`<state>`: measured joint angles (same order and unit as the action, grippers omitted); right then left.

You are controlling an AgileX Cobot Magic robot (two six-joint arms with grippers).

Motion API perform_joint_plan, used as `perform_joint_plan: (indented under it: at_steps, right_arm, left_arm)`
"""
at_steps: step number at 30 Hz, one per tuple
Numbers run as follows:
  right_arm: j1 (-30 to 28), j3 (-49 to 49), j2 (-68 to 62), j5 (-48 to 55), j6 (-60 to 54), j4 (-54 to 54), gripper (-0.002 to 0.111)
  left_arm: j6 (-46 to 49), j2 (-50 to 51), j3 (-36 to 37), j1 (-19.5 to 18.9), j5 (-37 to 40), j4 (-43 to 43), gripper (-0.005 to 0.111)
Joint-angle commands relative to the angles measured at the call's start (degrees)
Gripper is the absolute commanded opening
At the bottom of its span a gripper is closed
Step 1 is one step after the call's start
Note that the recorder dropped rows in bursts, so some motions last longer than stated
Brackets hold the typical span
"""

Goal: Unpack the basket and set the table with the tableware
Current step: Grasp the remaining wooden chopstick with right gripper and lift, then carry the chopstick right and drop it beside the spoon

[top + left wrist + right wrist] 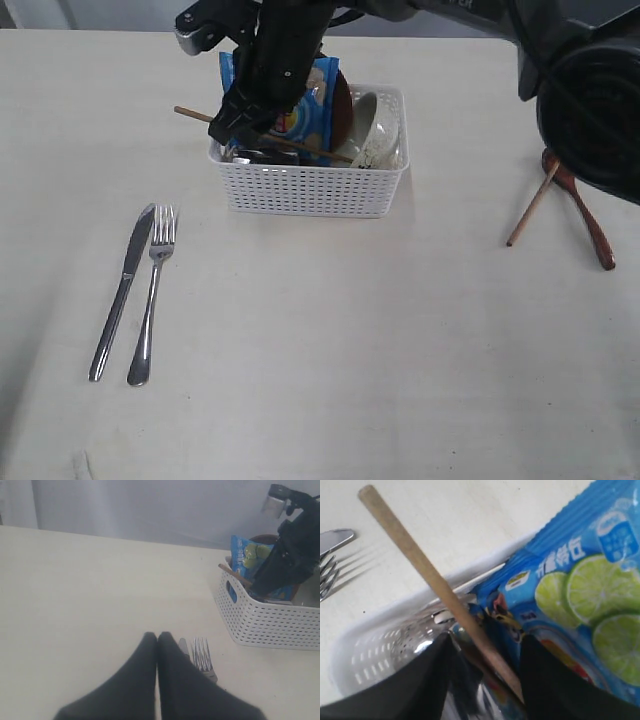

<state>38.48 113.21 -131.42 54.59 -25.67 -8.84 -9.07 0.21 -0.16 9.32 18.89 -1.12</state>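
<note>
While the wide pale cream matte worktop point(320, 350) already carries part of the setting, the white rectangular lattice-sided plastic basket point(310, 190) sits toward its far edge, still holding most of its load. Inside it stand a blue crinkly chip bag printed with limes point(580, 580), a brown round plate point(342, 110) behind the bag, an off-white bowl point(378, 130) tipped on its side, and a shiny steel cup point(415, 635).

The right gripper point(485, 660) is down in the basket with its jaws partly open, one on each side of a slim wooden chopstick point(420, 575) that leans out over the rim. It is not clamped yet. The left gripper point(158, 640) is pressed shut and empty, short of the steel knife point(122, 290) and steel fork point(152, 300), which lie side by side well left of the basket. Far right lie a dark red spoon point(590, 225) and a second wooden chopstick point(530, 208), crossing.

The bag touches the leaning chopstick, so closing here could pinch its film too and drag the bag out. A round, thin stick may also roll off the pads, or lever against the rim and tip the light basket.
</note>
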Motion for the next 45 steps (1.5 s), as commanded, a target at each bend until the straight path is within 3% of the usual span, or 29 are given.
perform_joint_plan:
  at_steps: [1, 9, 20, 24, 29, 34, 39, 45]
  right_arm:
    - [-0.05, 0.13, -0.66, -2.32, -0.73, 0.55, 0.039]
    - [-0.15, 0.13, -1.73, -2.44, -2.73, 1.13, 0.0]
    - [-0.21, 0.13, 12.15, -1.85, -3.56, 1.43, 0.0]
    - [-2.71, 0.13, 18.39, -0.79, -0.84, 1.96, 0.0]
    - [-12.87, -0.18, 23.3, 6.29, 8.99, 8.84, 0.0]
    - [-27.27, -4.97, 23.05, 10.58, 15.17, 4.91, 0.0]
    - [-40.38, -20.4, 23.05, 2.67, 17.98, -3.36, 0.0]
    - [-45.76, -36.84, 21.8, -11.4, 17.74, -6.02, 0.0]
  left_arm:
    - [0.03, -0.21, 0.16, -0.06, -0.63, -0.05, 0.0]
    - [0.03, -0.21, 0.16, -0.06, -0.63, -0.05, 0.0]
    - [0.03, -0.21, 0.16, -0.06, -0.63, -0.05, 0.0]
    - [0.03, -0.21, 0.16, -0.06, -0.63, -0.05, 0.0]
    - [0.03, -0.21, 0.16, -0.06, -0.63, -0.05, 0.0]
    - [0.03, -0.21, 0.16, -0.06, -0.63, -0.05, 0.0]
    - [0.03, -0.21, 0.16, -0.06, -0.63, -0.05, 0.0]
    - [0.03, -0.21, 0.16, -0.06, -0.63, -0.05, 0.0]
